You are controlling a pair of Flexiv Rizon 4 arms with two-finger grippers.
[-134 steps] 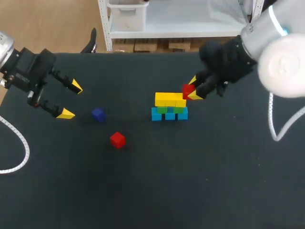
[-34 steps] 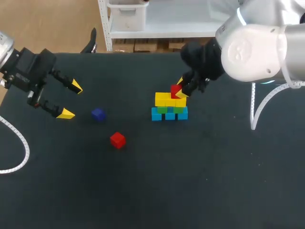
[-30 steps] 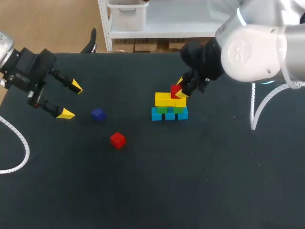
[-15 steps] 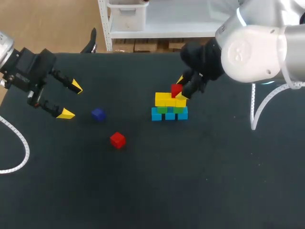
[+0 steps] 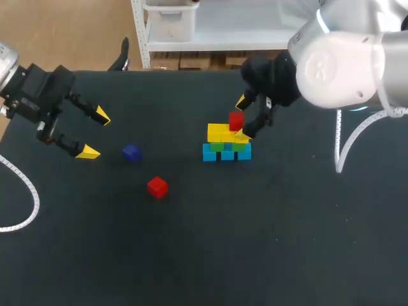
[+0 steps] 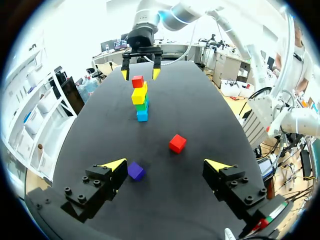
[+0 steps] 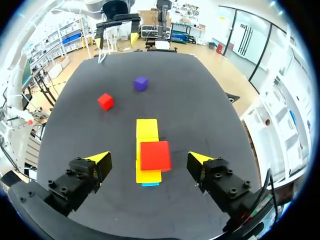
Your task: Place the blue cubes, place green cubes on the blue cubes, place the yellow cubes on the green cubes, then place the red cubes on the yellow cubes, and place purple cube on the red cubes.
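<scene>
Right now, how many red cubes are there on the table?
2. One red cube sits atop the yellow cubes; the other red cube lies loose near the purple cube. None seems hidden.

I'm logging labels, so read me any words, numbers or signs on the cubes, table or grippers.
None. No readable text, number or sign shows on the stack of cubes, the loose red cube, the purple cube, the table, the left gripper or the right gripper.

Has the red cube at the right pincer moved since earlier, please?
Yes. The red cube moved left in the head view, from off the right end of the yellow cubes to sitting on them; the right pincer has opened.
</scene>
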